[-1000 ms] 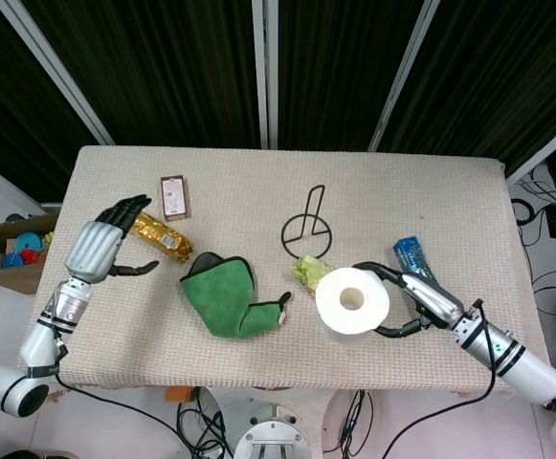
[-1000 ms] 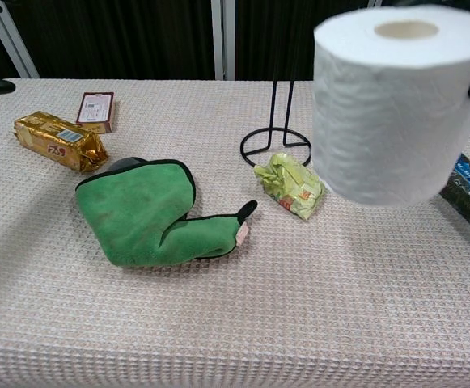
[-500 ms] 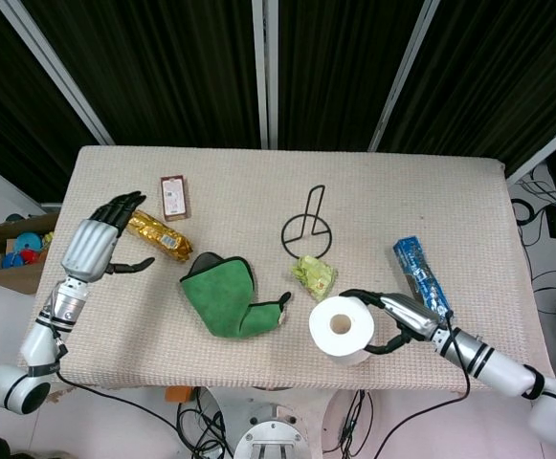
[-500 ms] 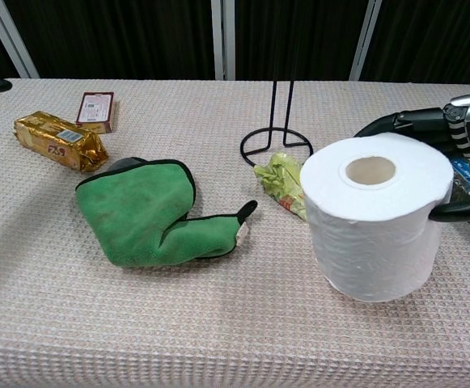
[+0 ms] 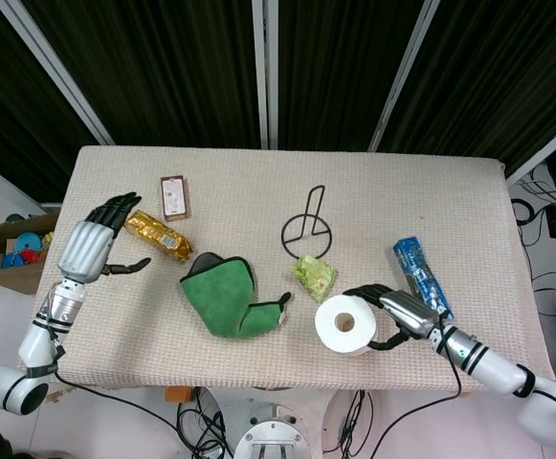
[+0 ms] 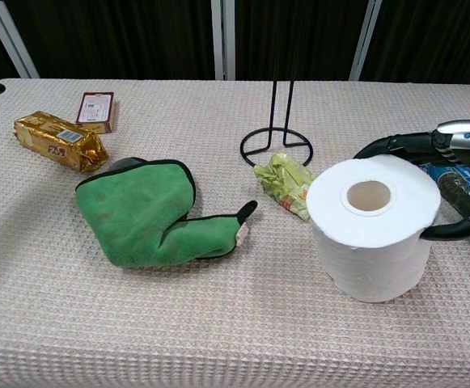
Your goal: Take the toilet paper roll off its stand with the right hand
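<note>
The white toilet paper roll [image 5: 346, 324] [image 6: 374, 228] stands upright on the table near the front edge, off the stand. My right hand [image 5: 397, 314] [image 6: 459, 144] is letting go of it at the right, with fingers curved around its back and the thumb at its front right. The black wire stand [image 5: 306, 225] [image 6: 277, 145] is bare, behind and to the left of the roll. My left hand [image 5: 91, 244] hovers at the table's left end with fingers apart and holds nothing.
A green mitt [image 5: 225, 296] [image 6: 141, 214] lies at centre front. A crumpled green packet [image 5: 313, 275] [image 6: 287, 184] sits between stand and roll. A gold packet [image 5: 158, 236] and small brown box [image 5: 173, 196] lie at the left, a blue packet [image 5: 421, 275] just behind my right hand.
My right hand has brought the roll down from the air onto the table near the front edge. The left hand has barely shifted.
</note>
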Tool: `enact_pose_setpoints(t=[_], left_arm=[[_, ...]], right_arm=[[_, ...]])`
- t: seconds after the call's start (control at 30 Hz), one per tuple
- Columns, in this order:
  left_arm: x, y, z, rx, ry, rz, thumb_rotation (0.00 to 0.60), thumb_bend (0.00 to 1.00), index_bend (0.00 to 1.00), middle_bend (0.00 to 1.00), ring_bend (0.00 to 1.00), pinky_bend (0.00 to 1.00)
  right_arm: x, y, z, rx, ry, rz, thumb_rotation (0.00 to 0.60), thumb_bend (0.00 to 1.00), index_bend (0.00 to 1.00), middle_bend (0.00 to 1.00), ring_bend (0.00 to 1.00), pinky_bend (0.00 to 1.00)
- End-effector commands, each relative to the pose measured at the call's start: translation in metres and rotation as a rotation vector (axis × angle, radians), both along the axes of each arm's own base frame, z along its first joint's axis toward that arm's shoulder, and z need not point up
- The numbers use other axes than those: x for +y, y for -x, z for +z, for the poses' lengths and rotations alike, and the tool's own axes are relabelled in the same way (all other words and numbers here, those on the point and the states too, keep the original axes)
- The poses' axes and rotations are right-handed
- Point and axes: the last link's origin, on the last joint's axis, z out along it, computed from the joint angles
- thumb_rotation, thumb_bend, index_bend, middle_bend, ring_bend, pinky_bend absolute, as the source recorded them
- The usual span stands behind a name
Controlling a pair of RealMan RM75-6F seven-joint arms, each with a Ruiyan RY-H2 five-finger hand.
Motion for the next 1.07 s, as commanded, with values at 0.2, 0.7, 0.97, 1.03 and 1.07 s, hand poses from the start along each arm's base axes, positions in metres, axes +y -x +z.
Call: enact_pose_setpoints(t=[0.2,0.7,0.97,1.03,1.07], left_arm=[[-0.002,-0.005,0.001,-0.012,0.004,-0.009,0.433,0.16,0.07,0.06,0.1,0.23],[-0.104,0.051,0.042,0.267,-0.164,0.097,0.266,0.13,0.07,0.06,0.06,0.22],[-0.149,0.085,0.043,0.236,-0.173,0.147,0.152,0.12,0.07,0.06,0.06,0.22],[-0.151,0.087,0.044,0.226,-0.164,0.148,0.149,0.12,0.07,0.06,0.06,0.22],[-0.151,0.088,0.044,0.221,-0.16,0.149,0.151,0.12,0.07,0.06,0.05,0.22]], right_arm=[[0.004,0.007,0.027,-0.003,0.063,-0.019,0.6,0.0,0.0,0.0,0.0,0.0],[0.098,0.117,0.157,0.631,0.884,-0.14,0.6,0.05,0.0,0.0,0.0,0.0],[0.119,0.148,0.153,0.686,0.917,-0.228,0.6,0.09,0.0,0.0,0.0,0.0],[0.117,0.15,0.15,0.68,0.913,-0.22,0.6,0.09,0.0,0.0,0.0,0.0],[0.116,0.15,0.148,0.68,0.91,-0.215,0.6,0.1,0.0,0.0,0.0,0.0]])
